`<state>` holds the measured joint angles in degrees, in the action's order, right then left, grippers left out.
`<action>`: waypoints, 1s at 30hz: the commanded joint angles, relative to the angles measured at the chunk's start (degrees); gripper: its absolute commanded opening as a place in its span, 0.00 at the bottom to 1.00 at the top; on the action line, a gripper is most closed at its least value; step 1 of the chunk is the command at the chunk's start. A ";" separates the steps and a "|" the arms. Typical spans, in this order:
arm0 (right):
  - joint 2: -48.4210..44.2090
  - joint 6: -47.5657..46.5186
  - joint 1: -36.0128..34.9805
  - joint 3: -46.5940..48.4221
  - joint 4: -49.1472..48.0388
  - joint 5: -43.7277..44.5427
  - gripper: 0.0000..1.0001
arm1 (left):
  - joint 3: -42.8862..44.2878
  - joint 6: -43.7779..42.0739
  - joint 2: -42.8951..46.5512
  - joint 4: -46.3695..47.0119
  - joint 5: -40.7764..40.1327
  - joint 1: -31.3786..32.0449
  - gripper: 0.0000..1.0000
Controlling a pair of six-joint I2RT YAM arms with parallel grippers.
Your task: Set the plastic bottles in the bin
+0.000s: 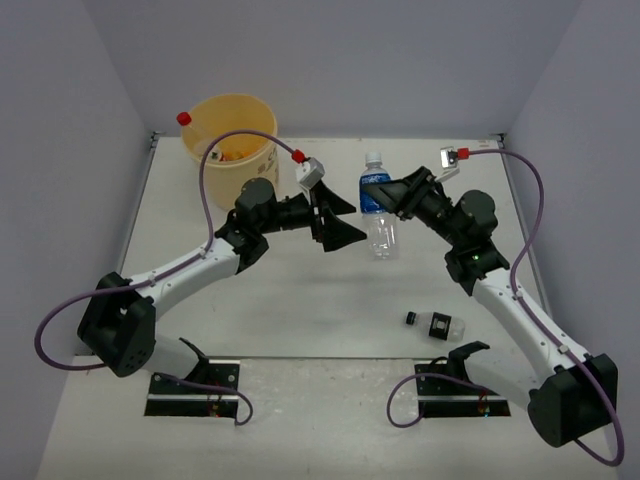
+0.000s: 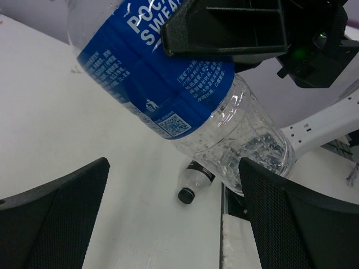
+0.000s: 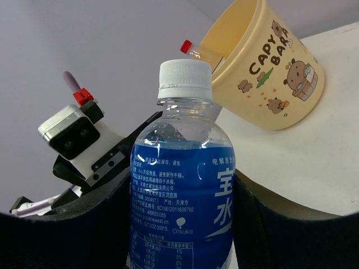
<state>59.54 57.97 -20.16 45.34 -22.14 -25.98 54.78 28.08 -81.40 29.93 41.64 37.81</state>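
Observation:
My right gripper (image 1: pixel 388 192) is shut on a clear bottle with a blue label and a white cap (image 1: pixel 378 212). In the right wrist view the gripper (image 3: pixel 179 235) has a finger pressed on each side of the bottle's label (image 3: pixel 182 196). My left gripper (image 1: pixel 338 220) is open and empty just left of that bottle. In the left wrist view the bottle (image 2: pixel 168 84) hangs tilted above the open gripper (image 2: pixel 174 224). A small clear bottle with a black label and cap (image 1: pixel 436 322) lies on the table near the right arm, also in the left wrist view (image 2: pixel 195 178). The pale-yellow bin (image 1: pixel 230 135) stands at the back left.
A red-capped bottle (image 1: pixel 184 118) leans out over the bin's rim; it also shows in the right wrist view (image 3: pixel 193 51), next to the bin (image 3: pixel 263 73). Orange things lie inside the bin (image 1: pixel 236 155). Grey walls close in the table on three sides.

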 commanded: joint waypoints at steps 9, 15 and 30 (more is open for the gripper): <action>3.39 -10.14 -1.47 3.89 -7.72 -3.73 0.14 | -1.33 2.96 5.79 6.12 5.15 1.56 1.00; 5.29 -3.14 -3.18 0.36 -22.33 -3.05 0.12 | -0.67 -0.16 6.30 0.76 -1.30 1.56 1.00; 5.44 -6.05 -13.19 -1.55 -28.03 12.17 0.13 | 1.58 1.71 3.63 1.49 -5.59 1.65 0.97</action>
<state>67.83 53.53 -31.37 44.90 -45.31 -20.57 54.35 30.46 -77.60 30.76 37.98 39.59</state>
